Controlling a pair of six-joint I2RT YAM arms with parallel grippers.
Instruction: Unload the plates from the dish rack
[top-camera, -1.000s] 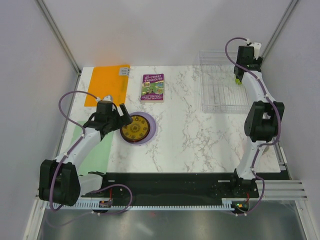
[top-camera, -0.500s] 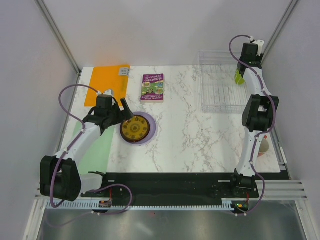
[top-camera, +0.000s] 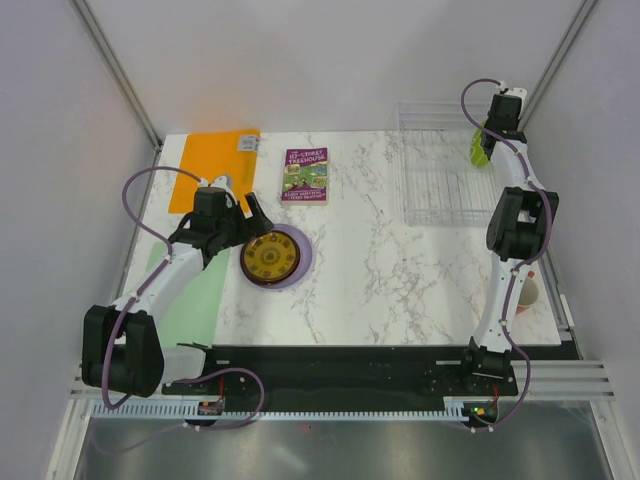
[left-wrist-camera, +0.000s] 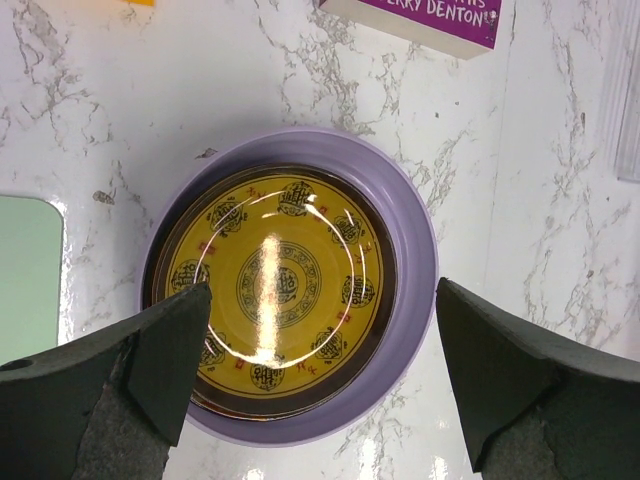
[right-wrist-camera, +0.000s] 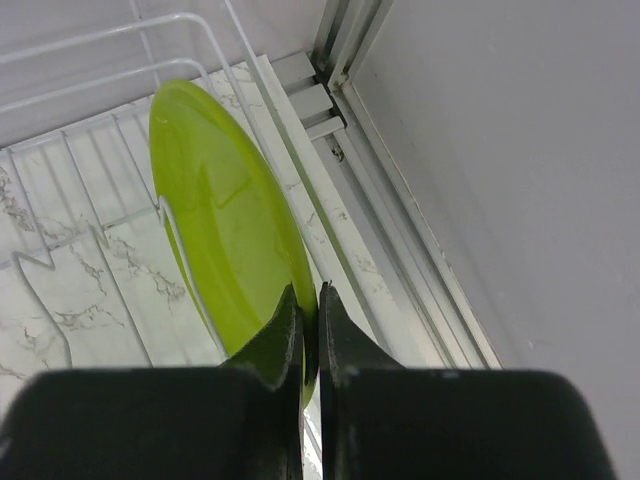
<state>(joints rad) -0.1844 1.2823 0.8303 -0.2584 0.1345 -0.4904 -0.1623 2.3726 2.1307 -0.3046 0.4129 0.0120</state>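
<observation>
Gripper (right-wrist-camera: 309, 305) of outstretched right arm (top-camera: 513, 170) pinches lime-green plate (right-wrist-camera: 215, 210).

Colours: lime-green plate (right-wrist-camera: 225, 230), plain; yellow plate (left-wrist-camera: 275, 290), dark medallion pattern, brown rim; lavender plate (left-wrist-camera: 413, 240), plain; orange mat (top-camera: 205, 165); purple book (top-camera: 306, 176); table (top-camera: 400, 280), white marble, grey veins.

stack (top-camera: 272, 258) left, rack (top-camera: 440, 190) right, plate (top-camera: 481, 150) perhaps inside

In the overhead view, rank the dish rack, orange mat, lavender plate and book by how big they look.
Largest to smallest:
1. dish rack
2. orange mat
3. lavender plate
4. book
The rack stands taller, so nearness may enlarge it slightly.
</observation>
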